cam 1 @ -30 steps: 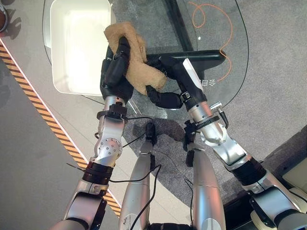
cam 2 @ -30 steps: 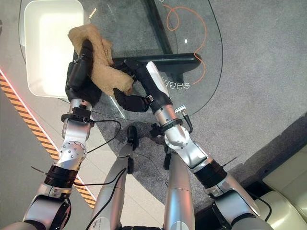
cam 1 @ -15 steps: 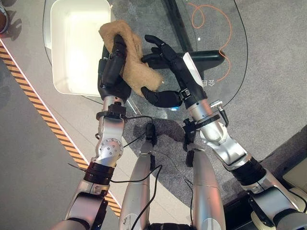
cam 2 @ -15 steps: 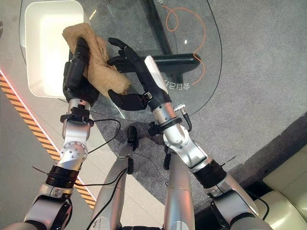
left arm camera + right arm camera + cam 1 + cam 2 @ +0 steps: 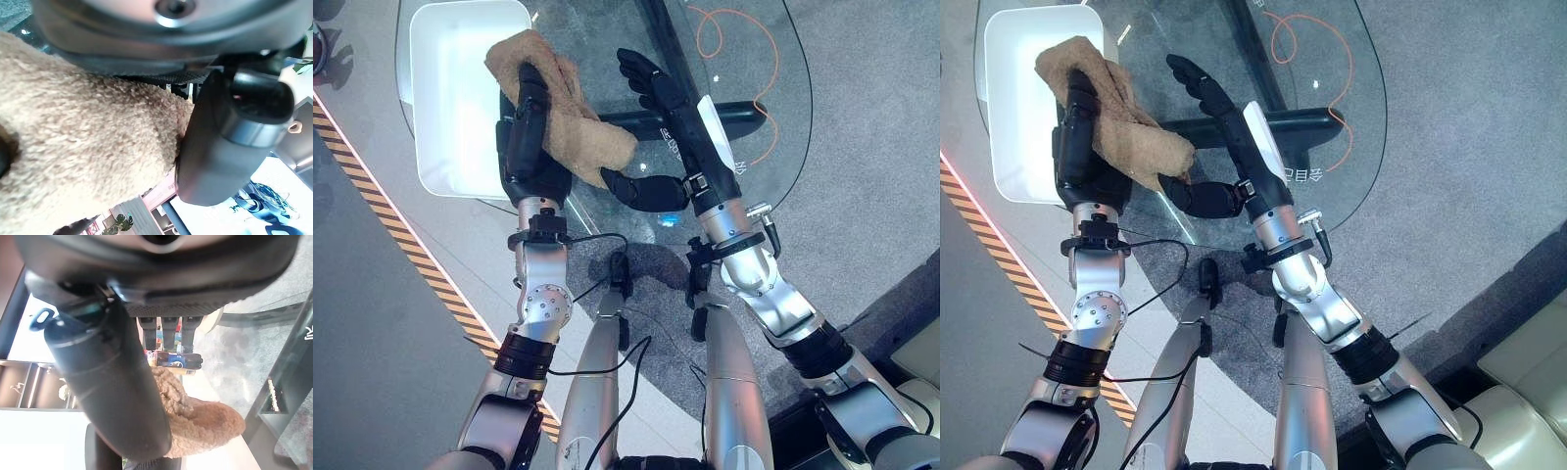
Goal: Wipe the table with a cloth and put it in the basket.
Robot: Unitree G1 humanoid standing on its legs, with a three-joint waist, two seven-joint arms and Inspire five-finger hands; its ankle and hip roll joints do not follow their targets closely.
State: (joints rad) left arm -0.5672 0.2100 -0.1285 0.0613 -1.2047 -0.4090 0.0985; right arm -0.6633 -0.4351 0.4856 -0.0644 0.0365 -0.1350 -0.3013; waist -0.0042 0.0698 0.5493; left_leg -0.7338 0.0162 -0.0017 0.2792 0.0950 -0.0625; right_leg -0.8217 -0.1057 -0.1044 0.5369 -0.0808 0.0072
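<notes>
Tan, fuzzy cloth [image 5: 563, 117] lies draped over the left hand [image 5: 524, 137], whose fingers curl round it above the round glass counter [image 5: 744, 88]. Just beside it, the right hand [image 5: 671, 108] hovers with fingers straight, holding nothing. Soft and light, the cloth will likely sag and trail, so bunching its middle seems safest. Beyond sits the white rectangular plastic basket [image 5: 435, 108].

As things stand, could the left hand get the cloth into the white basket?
Probably yes. The left hand has its fingers curled round the tan cloth, lifted above the glass table, right beside the white basket. Nothing lies between them, and the right hand is open, off to the other side.
</notes>
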